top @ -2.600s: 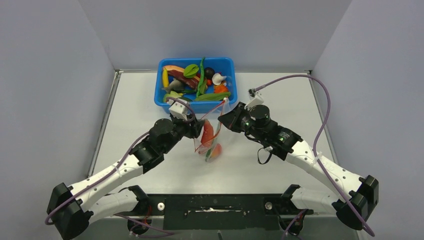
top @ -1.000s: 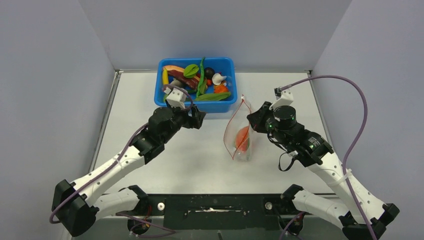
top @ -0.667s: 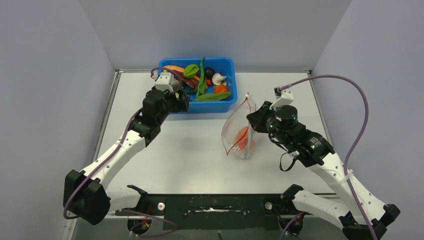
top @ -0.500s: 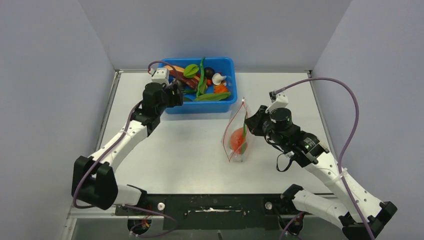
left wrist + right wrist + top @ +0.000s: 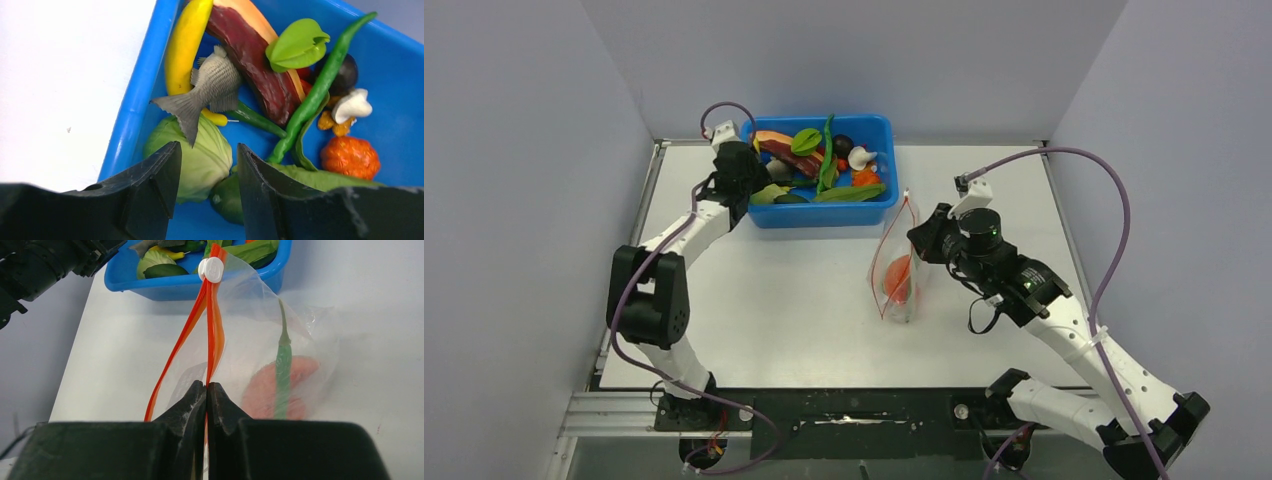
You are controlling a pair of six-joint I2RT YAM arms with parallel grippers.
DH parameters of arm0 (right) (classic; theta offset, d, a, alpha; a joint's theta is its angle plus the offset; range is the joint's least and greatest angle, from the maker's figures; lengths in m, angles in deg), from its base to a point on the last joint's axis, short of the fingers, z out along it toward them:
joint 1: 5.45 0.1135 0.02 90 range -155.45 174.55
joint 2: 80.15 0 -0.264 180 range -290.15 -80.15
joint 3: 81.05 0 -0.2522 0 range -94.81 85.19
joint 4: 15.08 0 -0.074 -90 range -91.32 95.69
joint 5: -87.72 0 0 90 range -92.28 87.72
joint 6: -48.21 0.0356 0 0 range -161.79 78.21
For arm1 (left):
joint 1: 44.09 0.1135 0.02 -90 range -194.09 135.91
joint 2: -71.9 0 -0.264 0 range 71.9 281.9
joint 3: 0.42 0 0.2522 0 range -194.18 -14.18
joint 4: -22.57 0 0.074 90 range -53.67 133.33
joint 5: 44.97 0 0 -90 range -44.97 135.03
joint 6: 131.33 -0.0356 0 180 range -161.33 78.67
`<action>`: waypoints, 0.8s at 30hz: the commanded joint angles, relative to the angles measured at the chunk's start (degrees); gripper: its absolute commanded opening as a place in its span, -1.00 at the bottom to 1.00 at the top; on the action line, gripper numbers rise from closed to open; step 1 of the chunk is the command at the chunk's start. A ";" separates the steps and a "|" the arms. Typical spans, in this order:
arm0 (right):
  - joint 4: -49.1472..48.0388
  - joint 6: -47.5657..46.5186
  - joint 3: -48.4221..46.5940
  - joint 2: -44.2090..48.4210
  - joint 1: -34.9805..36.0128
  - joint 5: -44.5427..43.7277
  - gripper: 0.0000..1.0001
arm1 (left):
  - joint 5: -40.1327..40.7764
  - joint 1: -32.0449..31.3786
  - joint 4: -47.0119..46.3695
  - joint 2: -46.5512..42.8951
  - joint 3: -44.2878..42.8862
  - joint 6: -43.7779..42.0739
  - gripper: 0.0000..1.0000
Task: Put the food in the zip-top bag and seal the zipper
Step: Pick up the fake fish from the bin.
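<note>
Two arms worked around the blue tub [image 5: 817, 212]. The left gripper [image 5: 205, 155] hovered over the tub's left end with its jaws apart and nothing between them. Inside the tub, just past the fingertips, lay a pale green leafy piece [image 5: 202, 162], and the grey fish [image 5: 210, 85] rested beyond it, its tail pointing down toward the gap between the jaws. A yellow banana [image 5: 185, 40] lay along the tub's left wall, touching the fish. The dark red papaya slice [image 5: 260, 60], a long green pod [image 5: 320, 90] and a green star fruit sat further toward the tub's middle.

The zip-top bag [image 5: 896, 275] stood on the table in front of the tub's right end, clear of it. The right gripper [image 5: 206, 387] was clamped on the bag's mouth, pinching the red-orange zipper [image 5: 214, 325], whose two strips parted on the side away from the tub. Its white slider [image 5: 210, 269] sat at the end nearest the tub. Inside the bag lay a green pod [image 5: 283, 360] and a reddish piece [image 5: 295, 375].
</note>
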 commanded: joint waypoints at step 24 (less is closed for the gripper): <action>-5.05 -0.51 -2.45 -1.96 -2.56 1.51 -1.00 | 4.69 1.11 -13.37 14.84 -6.60 10.15 -0.16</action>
